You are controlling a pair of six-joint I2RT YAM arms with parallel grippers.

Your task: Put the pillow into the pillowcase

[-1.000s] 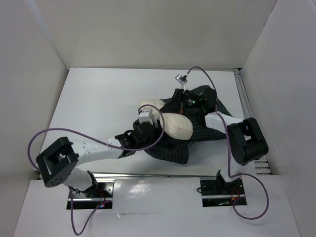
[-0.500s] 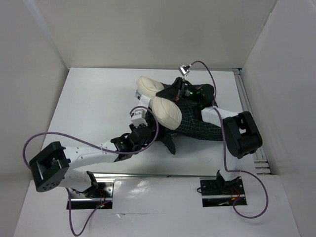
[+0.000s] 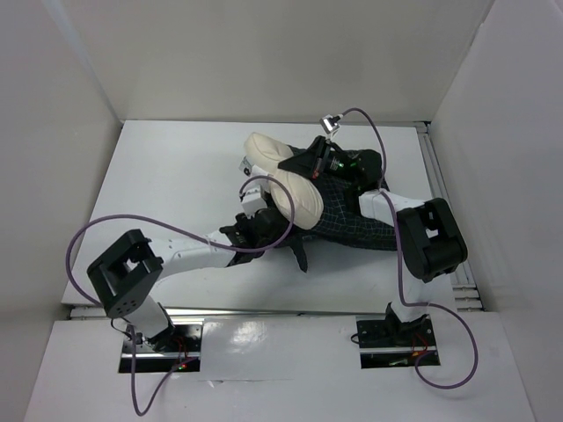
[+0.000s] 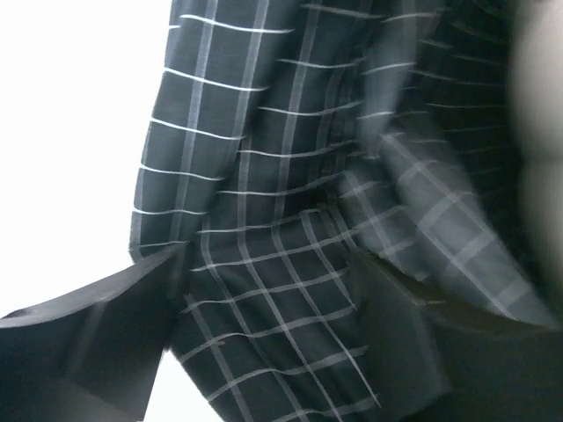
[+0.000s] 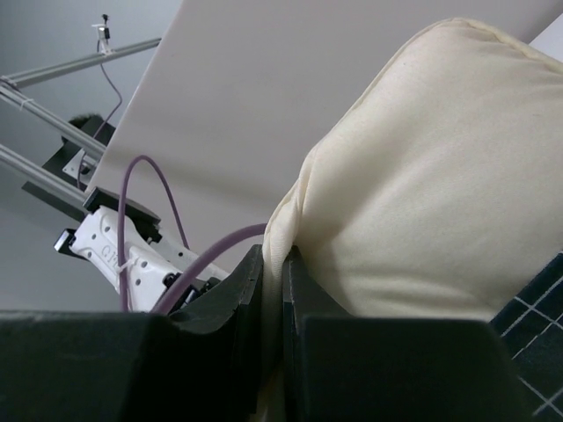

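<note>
We look down on a white surface [image 3: 167, 185] boxed in by white walls [image 3: 53, 132]. The pillow [image 3: 297, 200] lies just above the middle of the frame. It is bent into two cream lobes, one toward the upper left and one lower down. The pillowcase [image 3: 352, 224], dark with a fine light check, spreads to the right of the pillow and beneath its lower lobe. A point of the cloth trails down toward the centre of the frame. We cannot tell how much of the pillow, if any, is inside the pillowcase.

The right tool [image 3: 303, 165] reaches in from the right, into the fold between the two lobes. In the right wrist view its black fingers [image 5: 233, 299] are nearly closed, pinching the pillow's seamed edge. The cream bulk fills the right of that frame, and a corner of checked cloth shows at the lower right. A purple cable [image 5: 145, 211] loops at the left.

The left tool [image 3: 271, 230] comes in from the lower left and meets the lower edge of the pillowcase. In the left wrist view its fingers [image 4: 97, 325] stand wide apart at the two bottom corners. Checked cloth lies between them, not clamped.
</note>
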